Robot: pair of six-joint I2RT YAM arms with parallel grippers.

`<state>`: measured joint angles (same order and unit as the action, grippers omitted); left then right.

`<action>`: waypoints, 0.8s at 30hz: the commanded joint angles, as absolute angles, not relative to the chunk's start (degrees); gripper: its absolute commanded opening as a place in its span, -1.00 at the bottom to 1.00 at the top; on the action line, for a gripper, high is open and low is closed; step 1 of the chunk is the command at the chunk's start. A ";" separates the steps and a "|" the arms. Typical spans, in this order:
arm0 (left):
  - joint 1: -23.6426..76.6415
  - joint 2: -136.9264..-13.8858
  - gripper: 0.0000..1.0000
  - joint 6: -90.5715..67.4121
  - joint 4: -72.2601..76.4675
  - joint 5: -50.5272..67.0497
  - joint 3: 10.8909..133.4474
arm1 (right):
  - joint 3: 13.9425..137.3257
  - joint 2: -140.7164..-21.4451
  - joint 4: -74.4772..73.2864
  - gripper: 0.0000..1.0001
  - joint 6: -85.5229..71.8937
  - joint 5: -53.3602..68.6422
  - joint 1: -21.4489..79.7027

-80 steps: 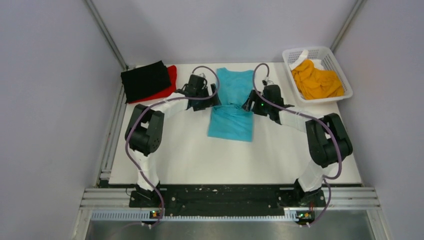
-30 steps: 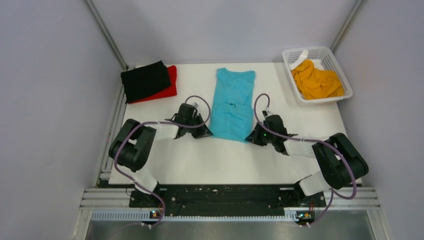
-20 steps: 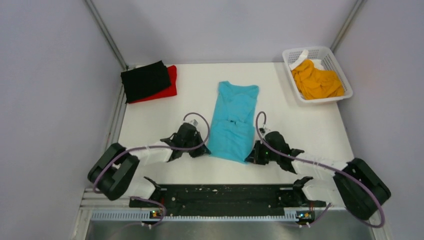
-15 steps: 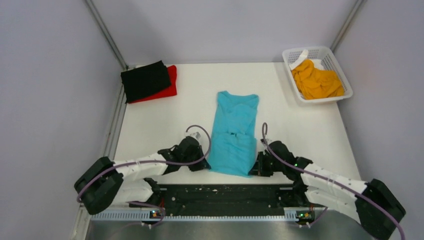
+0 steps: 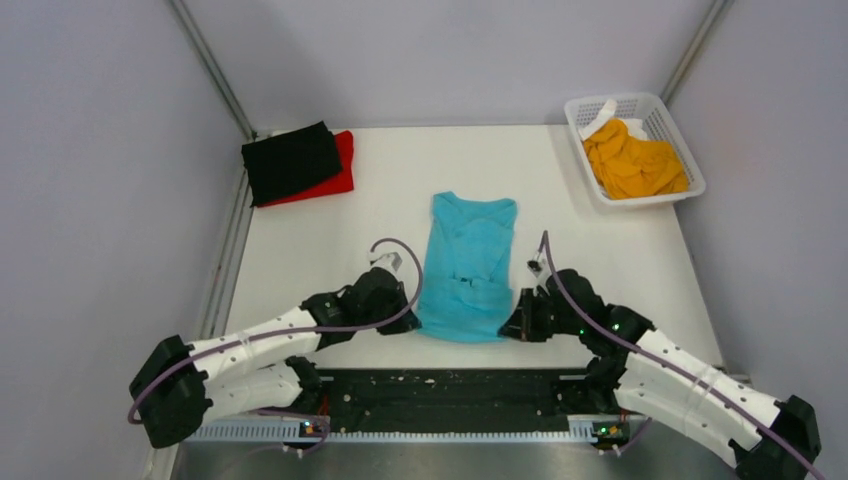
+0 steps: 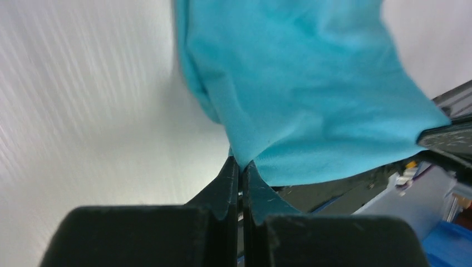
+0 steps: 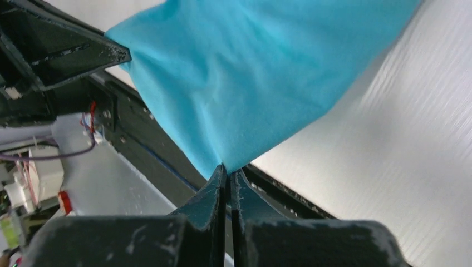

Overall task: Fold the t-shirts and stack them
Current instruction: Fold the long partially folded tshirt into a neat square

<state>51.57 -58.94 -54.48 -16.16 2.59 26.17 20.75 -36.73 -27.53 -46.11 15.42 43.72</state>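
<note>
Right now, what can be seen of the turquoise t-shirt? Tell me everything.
The turquoise t-shirt is plain, soft-looking cloth, folded into a narrow lengthwise strip with no sleeves sticking out. It lies in the middle of the white table, neckline at the far end, creased across its middle. Its two near corners are pinched: the left gripper is shut on one, the right gripper on the other. Nothing else touches it.
</note>
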 commanded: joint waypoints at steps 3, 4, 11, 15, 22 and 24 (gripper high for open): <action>50.94 -57.73 -1.00 -47.73 -14.62 -11.42 37.48 | 33.81 -43.49 -29.17 -1.00 -39.36 -2.91 43.19; 50.20 -58.70 -1.00 -47.15 -13.76 -12.50 38.74 | 35.31 -44.55 -28.60 -1.00 -38.86 -4.19 42.54; 39.38 -69.28 -1.00 -44.66 -13.19 -8.20 51.80 | 38.93 -50.04 -16.45 -1.00 -35.60 10.52 28.21; 36.50 -74.16 -1.00 -43.23 -13.43 -9.01 57.27 | 41.10 -55.06 -11.29 -1.00 -34.91 17.27 22.72; 33.73 -80.80 -1.00 -39.43 -14.02 -8.13 65.91 | 48.06 -63.80 -9.58 -1.00 -32.20 21.61 17.15; 33.00 -82.63 -1.00 -38.83 -14.13 -8.21 67.84 | 48.96 -65.56 -8.66 -1.00 -32.05 22.69 16.06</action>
